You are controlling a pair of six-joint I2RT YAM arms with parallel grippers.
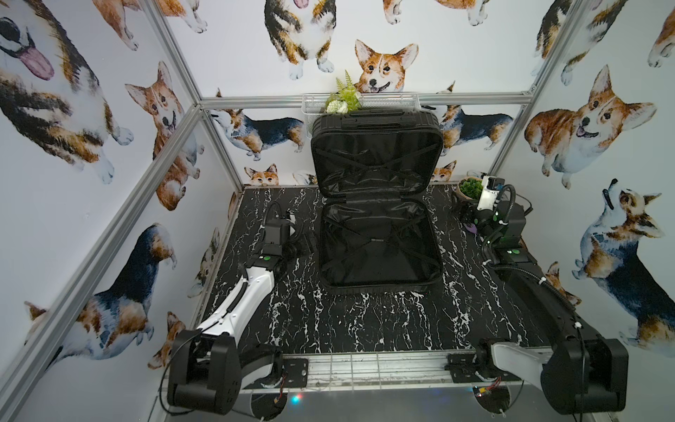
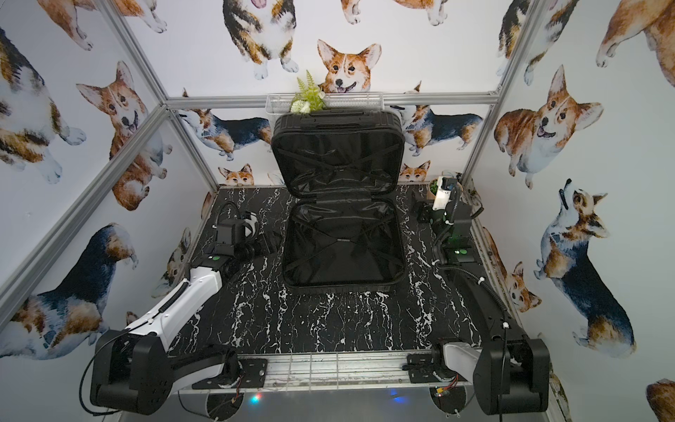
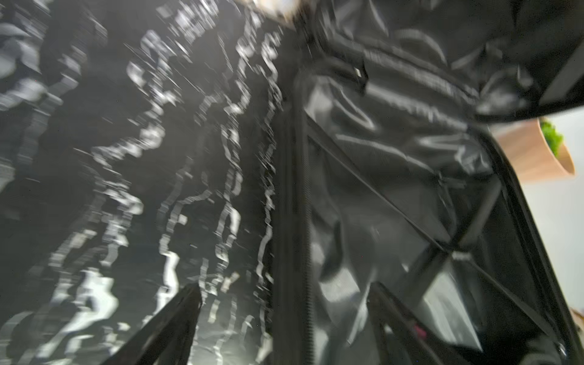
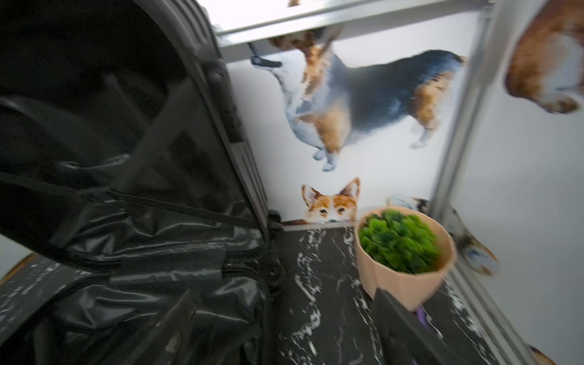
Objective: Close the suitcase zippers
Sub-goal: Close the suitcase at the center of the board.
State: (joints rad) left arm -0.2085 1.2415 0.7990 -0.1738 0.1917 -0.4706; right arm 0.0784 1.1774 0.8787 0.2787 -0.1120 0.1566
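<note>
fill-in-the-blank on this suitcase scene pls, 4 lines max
The suitcase is ____, not zipped shut, its lid upright.
The tan pot near the right gripper holds a ____ plant.
The left gripper, jaws apart, holds ____.
The table is black with ____ veins.
Missing: open; green; nothing; white.

We see white walls (image 1: 233,54) papered all round with watercolour corgis (image 1: 383,67) and framed by aluminium profile bars (image 1: 255,99). The tabletop (image 1: 365,321) is black marble pattern with white veins. On the back bar hangs a white mesh basket (image 1: 401,101) holding a fern sprig (image 1: 345,89) and white flowers (image 1: 334,106). In the far right corner stands a beige pot (image 4: 401,284) of green leaves (image 4: 398,243). A wire grid (image 1: 365,369) runs along the near edge.
</note>
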